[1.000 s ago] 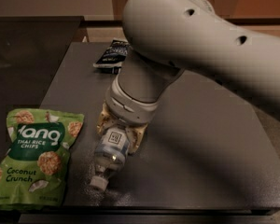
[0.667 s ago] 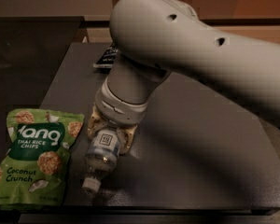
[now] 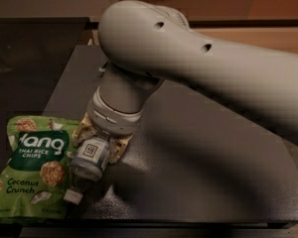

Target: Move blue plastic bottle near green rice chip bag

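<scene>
Since a second ago the grey arm has swung toward 9 o'clock, carrying the small clear bluish plastic bottle with a white screw cap (image 3: 83, 166) across the dark grey tabletop (image 3: 203, 177) until it sits just beside the large bright green rice chip pouch with white lettering (image 3: 32, 170). The two-finger gripper (image 3: 97, 150) is low over the table's 7 o'clock corner, its pale fingers (image 3: 82, 133) opening on either side of the bottle's body, the label with its dark square showing between them.

The bottle is tilted, its cap pointing toward 7 o'clock and lying at the pouch's 3 o'clock edge, touching it or very nearly so. Whether the bottle rests on the table or hangs just above it cannot be told.

By my judgement the carrying part of the task is as good as done: bottle and pouch are already neighbours. What is left is to draw the arm back without nudging either thing.

The bottle is capped; whether it holds any liquid cannot be made out. The pouch lies flat, face up and looks closed, so its contents are hidden.
</scene>
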`<state>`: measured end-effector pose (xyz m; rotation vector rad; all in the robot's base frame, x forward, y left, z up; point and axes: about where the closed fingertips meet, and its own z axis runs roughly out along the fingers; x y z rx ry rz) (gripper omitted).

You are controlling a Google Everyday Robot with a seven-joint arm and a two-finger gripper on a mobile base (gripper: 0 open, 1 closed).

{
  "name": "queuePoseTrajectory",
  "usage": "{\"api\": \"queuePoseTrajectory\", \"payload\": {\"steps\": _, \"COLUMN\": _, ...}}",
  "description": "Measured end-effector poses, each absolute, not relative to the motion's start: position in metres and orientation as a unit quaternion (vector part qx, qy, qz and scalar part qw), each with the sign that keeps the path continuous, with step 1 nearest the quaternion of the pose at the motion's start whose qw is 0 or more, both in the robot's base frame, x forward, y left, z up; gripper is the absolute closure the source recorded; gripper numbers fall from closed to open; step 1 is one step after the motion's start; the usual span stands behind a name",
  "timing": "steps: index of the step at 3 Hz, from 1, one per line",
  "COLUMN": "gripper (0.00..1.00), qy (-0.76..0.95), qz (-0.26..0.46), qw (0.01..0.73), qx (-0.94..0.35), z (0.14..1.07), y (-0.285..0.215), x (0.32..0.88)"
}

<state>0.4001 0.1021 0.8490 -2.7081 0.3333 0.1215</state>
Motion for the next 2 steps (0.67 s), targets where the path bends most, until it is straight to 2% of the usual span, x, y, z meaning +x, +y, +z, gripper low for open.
{"api": "queuePoseTrajectory", "payload": {"steps": 1, "gripper": 0.00, "qy": 0.120, "qz": 0.042, "qw": 0.204, "qx": -0.971, "z": 0.8504, "y": 0.1024, "x": 0.3991}}
{"api": "queuePoseTrajectory", "payload": {"steps": 2, "gripper": 0.00, "qy": 0.120, "qz": 0.042, "qw": 0.204, "qx": -0.971, "z": 0.8505, "y": 0.1024, "x": 0.3991}}
